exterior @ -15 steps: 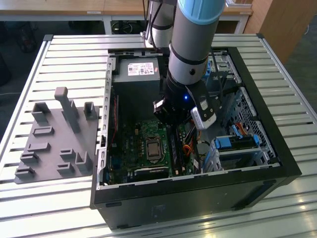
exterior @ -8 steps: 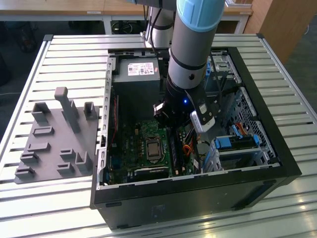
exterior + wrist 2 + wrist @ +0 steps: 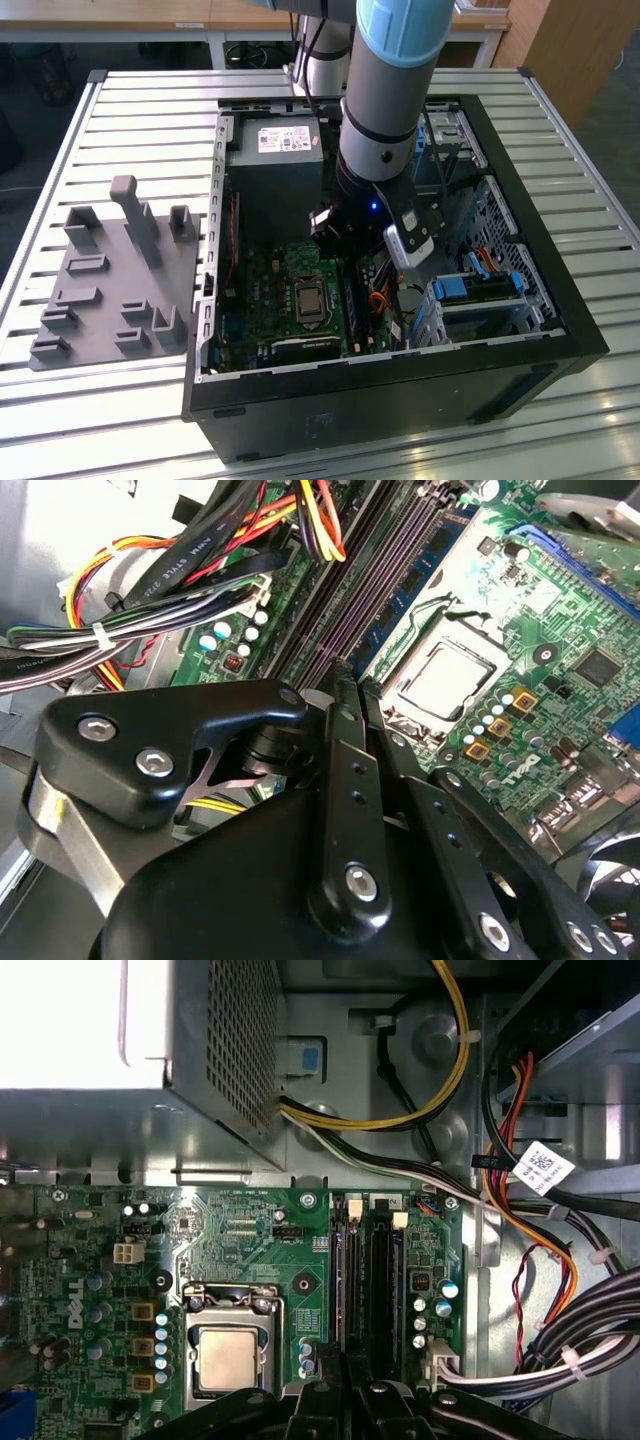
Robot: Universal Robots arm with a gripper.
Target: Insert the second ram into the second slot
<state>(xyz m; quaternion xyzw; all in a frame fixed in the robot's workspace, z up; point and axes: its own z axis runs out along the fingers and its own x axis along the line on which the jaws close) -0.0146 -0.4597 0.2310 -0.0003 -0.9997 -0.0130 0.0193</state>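
My gripper (image 3: 345, 680) is low inside the open computer case (image 3: 400, 375), its two black fingers pressed together with nothing showing between them. The tips hang right over the far part of the memory slots (image 3: 365, 1270) beside the CPU socket (image 3: 445, 680). A blue ram stick with dark chips (image 3: 400, 595) stands seated in the slot nearest the socket. I cannot tell whether it is the second ram. The slots (image 3: 350, 590) on its other side look dark, and the fingers (image 3: 345, 1395) hide part of them. In the exterior view the gripper shows below the arm's wrist (image 3: 375, 190).
The power supply (image 3: 140, 1060) stands just past the slots' far end. Thick cable bundles (image 3: 570, 1290) run close beside the slots. A drive cage with blue brackets (image 3: 480, 290) fills the case's corner. A grey fixture plate (image 3: 110, 280) lies on the slatted table on the exterior view's left.
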